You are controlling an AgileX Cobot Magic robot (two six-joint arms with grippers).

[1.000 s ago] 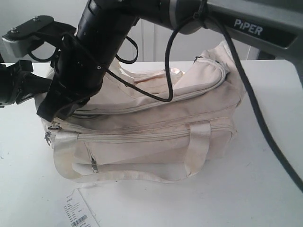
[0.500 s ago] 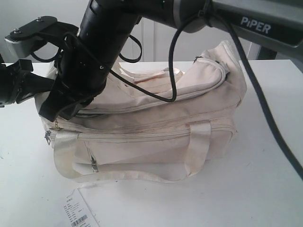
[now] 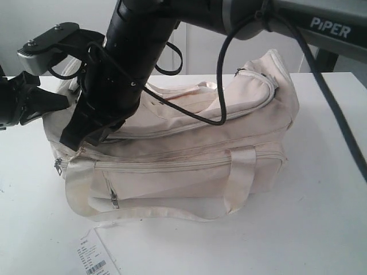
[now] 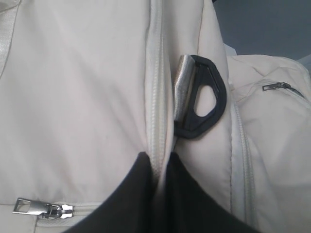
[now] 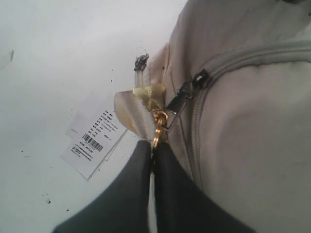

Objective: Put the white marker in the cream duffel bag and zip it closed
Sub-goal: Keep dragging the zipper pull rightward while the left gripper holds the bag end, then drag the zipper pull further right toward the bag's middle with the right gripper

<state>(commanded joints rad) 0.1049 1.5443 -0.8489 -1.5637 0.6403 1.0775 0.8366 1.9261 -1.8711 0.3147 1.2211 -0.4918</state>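
Observation:
The cream duffel bag (image 3: 218, 149) lies on its side across the white table, its top zipper line still open along most of its length. My right gripper (image 3: 76, 142) reaches across to the bag's left end. In the right wrist view this gripper (image 5: 151, 144) is shut on the gold ring charm (image 5: 156, 130) that hangs from the dark zipper pull (image 5: 187, 92). My left gripper (image 3: 57, 103) sits at the same end. In the left wrist view the left gripper (image 4: 158, 158) is shut on a fold of bag fabric (image 4: 87, 97) along a zip seam. The white marker is out of view.
A white barcoded paper tag (image 3: 94, 258) lies on the table (image 3: 321, 229) in front of the bag, also seen as the tag (image 5: 95, 138). A black plastic ring (image 4: 201, 97) and a silver pocket zipper pull (image 4: 43, 208) sit near the left fingers. The right arm's cable hangs over the bag.
My right arm has shifted to the right with the gold charm still pinched. The left gripper keeps its hold on the fabric.

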